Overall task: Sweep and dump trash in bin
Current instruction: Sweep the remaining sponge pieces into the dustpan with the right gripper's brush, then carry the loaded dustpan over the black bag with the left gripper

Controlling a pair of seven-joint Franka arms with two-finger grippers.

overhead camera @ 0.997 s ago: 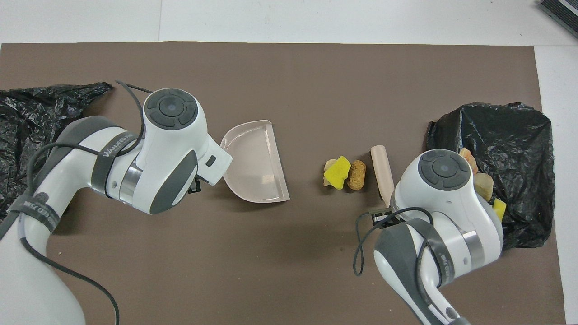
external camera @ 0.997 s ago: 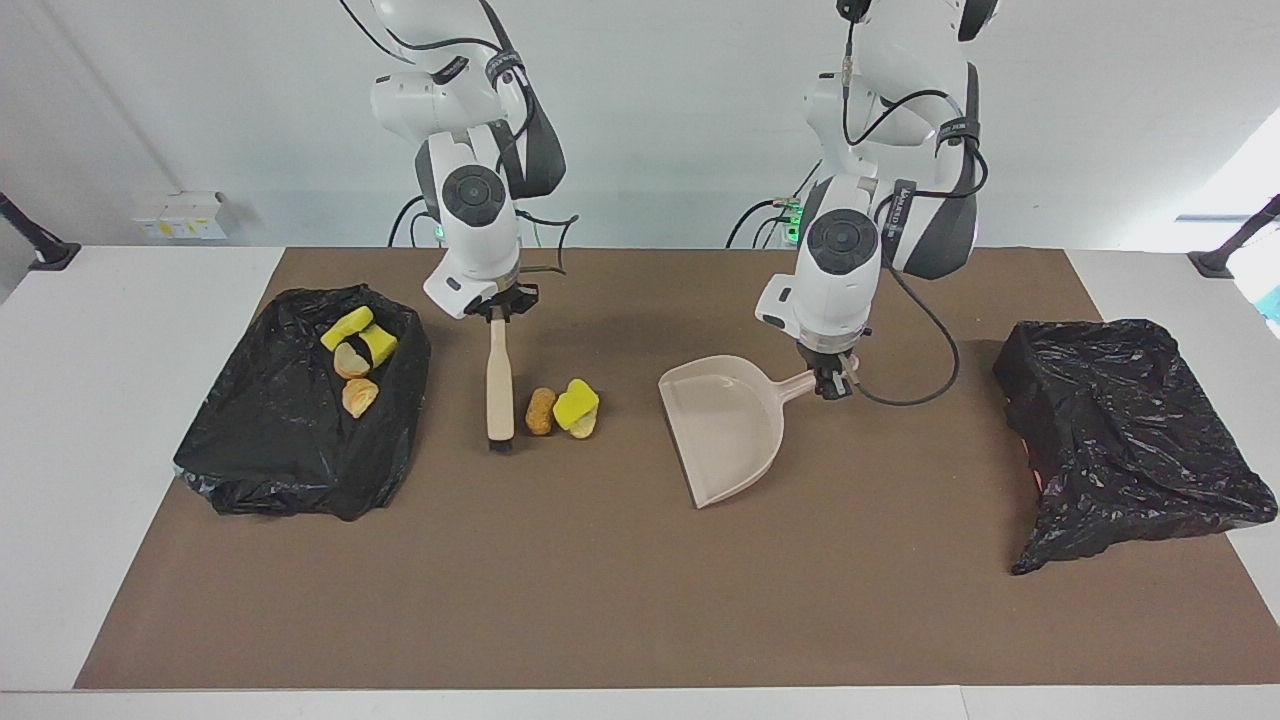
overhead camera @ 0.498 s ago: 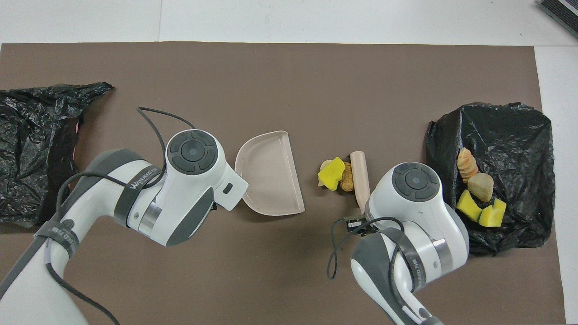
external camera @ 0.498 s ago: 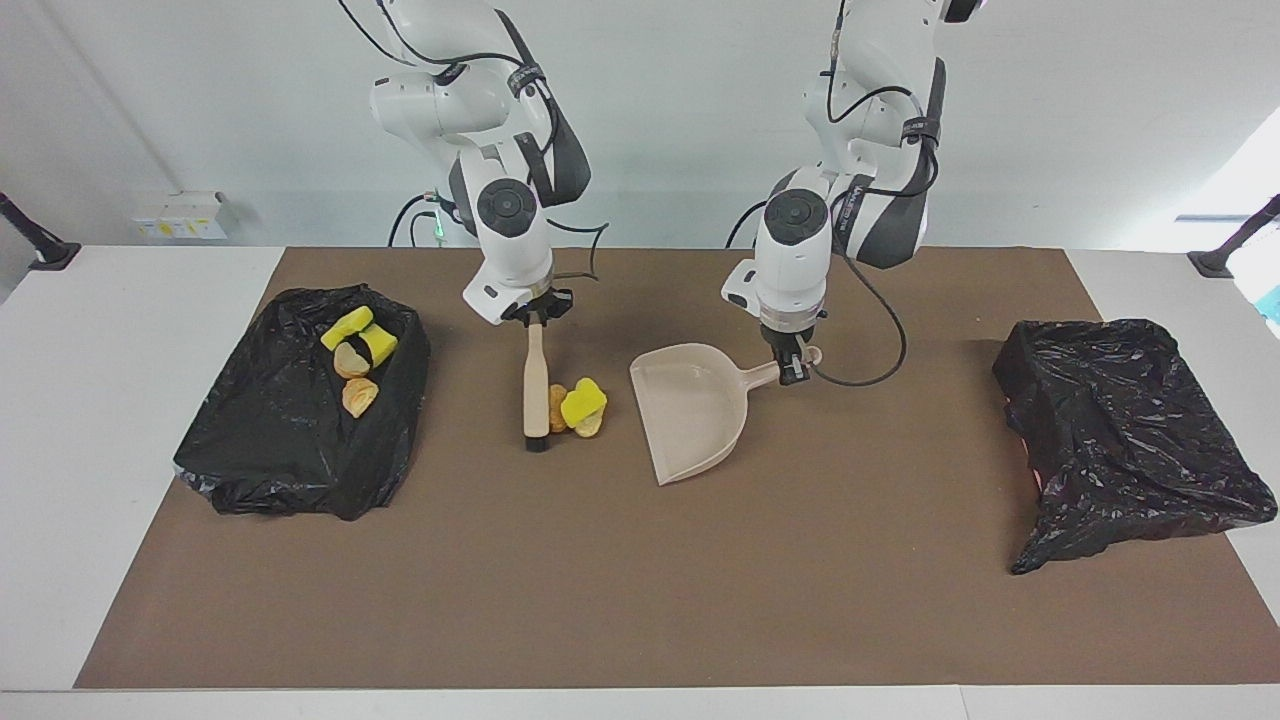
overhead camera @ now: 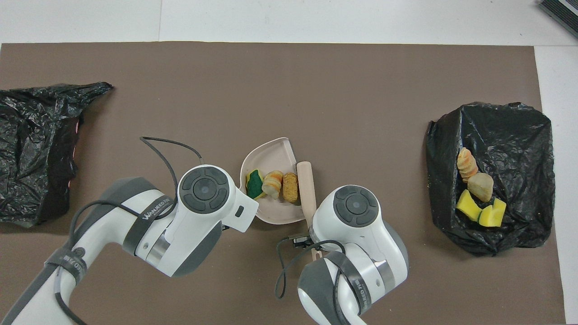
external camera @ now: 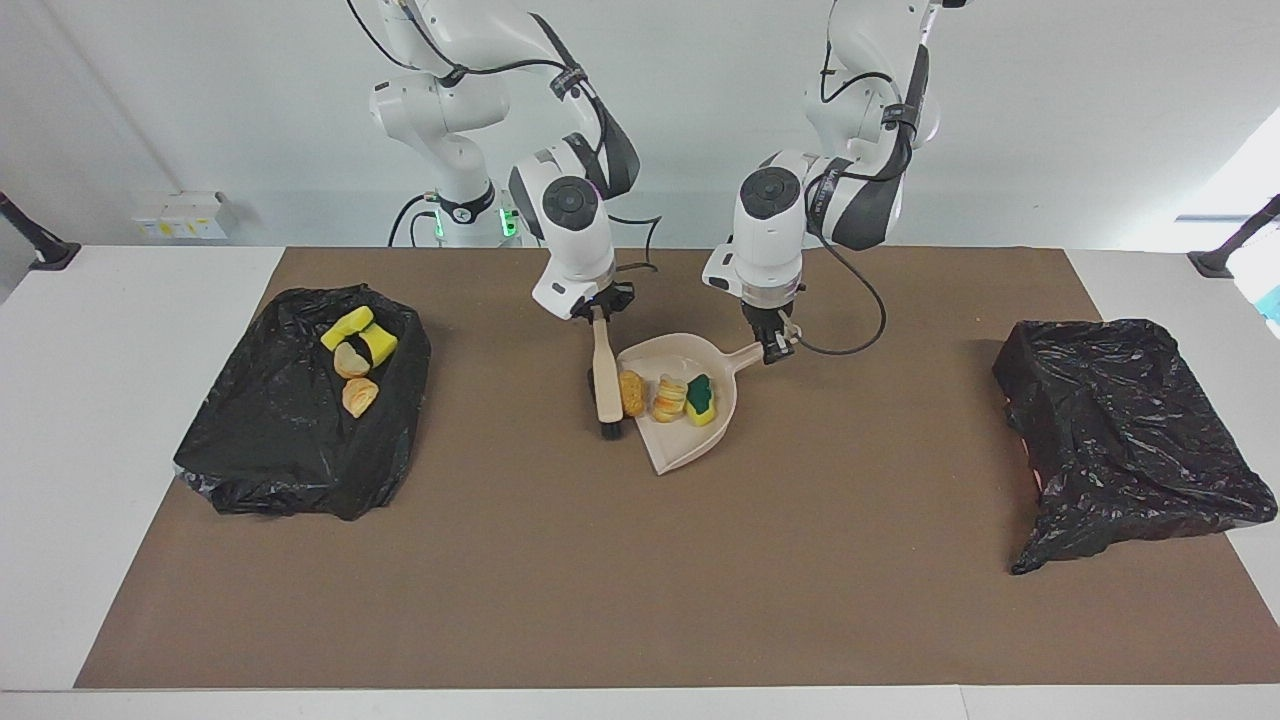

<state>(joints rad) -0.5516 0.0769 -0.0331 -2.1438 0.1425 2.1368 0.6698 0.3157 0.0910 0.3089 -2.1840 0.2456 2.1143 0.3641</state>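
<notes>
Three pieces of trash lie in the beige dustpan (external camera: 682,452): an orange-brown lump (external camera: 631,392), a pale striped lump (external camera: 669,397) and a yellow-green sponge piece (external camera: 700,399). They also show in the overhead view (overhead camera: 272,184) in the dustpan (overhead camera: 271,153). My left gripper (external camera: 775,347) is shut on the dustpan's handle. My right gripper (external camera: 600,316) is shut on the beige-handled brush (external camera: 605,375), whose bristles stand on the mat against the dustpan's mouth. In the overhead view the wrists hide both grippers.
A black-bagged bin (external camera: 290,440) toward the right arm's end holds several yellow and beige pieces (external camera: 357,345), also seen from overhead (overhead camera: 474,189). A second black-bagged bin (external camera: 1130,440) stands toward the left arm's end. The brown mat (external camera: 640,580) covers the table.
The brush swept the three pieces toward the left arm's end into the dustpan. The dustpan moved toward the brush to meet them. Both arms closed in on the table's middle.
</notes>
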